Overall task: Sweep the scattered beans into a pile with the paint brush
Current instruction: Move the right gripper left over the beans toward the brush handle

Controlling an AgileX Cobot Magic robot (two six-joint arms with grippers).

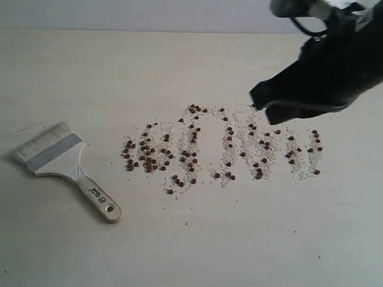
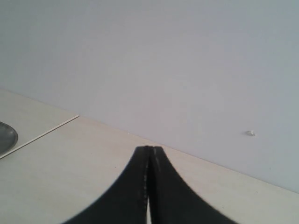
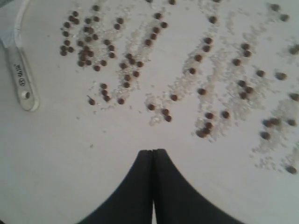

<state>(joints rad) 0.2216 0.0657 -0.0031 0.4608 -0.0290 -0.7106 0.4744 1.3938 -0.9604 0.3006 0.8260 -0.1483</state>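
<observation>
A pale counter [image 1: 187, 257] is shown. Over its far right the black right tool [image 1: 261, 100] is held, jaws pressed together, empty. The left tool [image 2: 149, 149], likewise closed on nothing, is pointed at a bare wall [image 2: 187, 60]. The paint brush [image 1: 57, 159] is laid flat at the left, ungripped. The beans [image 1: 223, 151] are strewn in streaks across the middle. Should the right tool be dipped low, round beans could be knocked wider.
</observation>
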